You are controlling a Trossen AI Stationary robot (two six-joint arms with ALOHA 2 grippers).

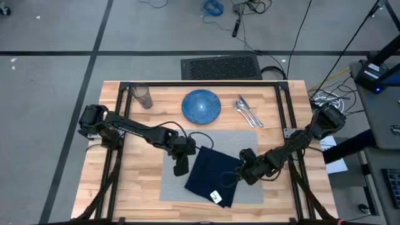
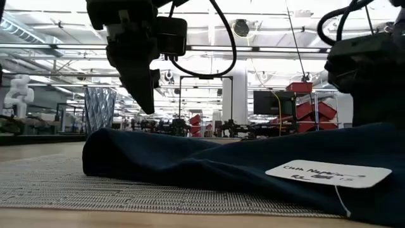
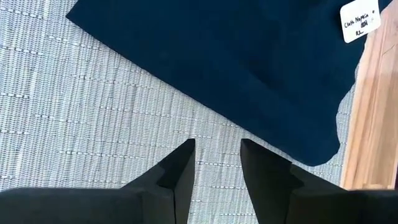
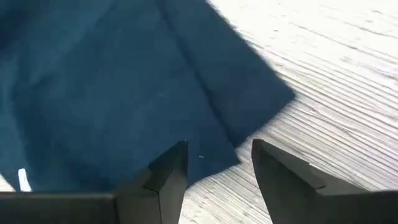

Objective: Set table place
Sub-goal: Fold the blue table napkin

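glass (image 1: 143, 97) stands at the desk's (image 1: 125, 181) far left corner; contents not discernible. plate (image 1: 201, 105) bare. napkin (image 1: 212, 175) lies skewed on placemat (image 1: 172, 187), long axis diagonal, tag (image 1: 216, 197) at near end. left gripper (image 1: 180, 166) just beside its left edge, jaws spread. right gripper (image 1: 244, 172) over its right edge, jaws spread, holding nothing.

I see the table (image 1: 134, 181), pale planks inside a black frame, filling the middle of the high view. Directly on it, the grey placemat (image 1: 172, 184) lies in the lower centre (a navy napkin (image 1: 209, 175) sits on it), the blue plate (image 1: 201, 105) at upper centre, the clear glass (image 1: 144, 97) upper left, the silver cutlery (image 1: 248, 111) right of the plate.
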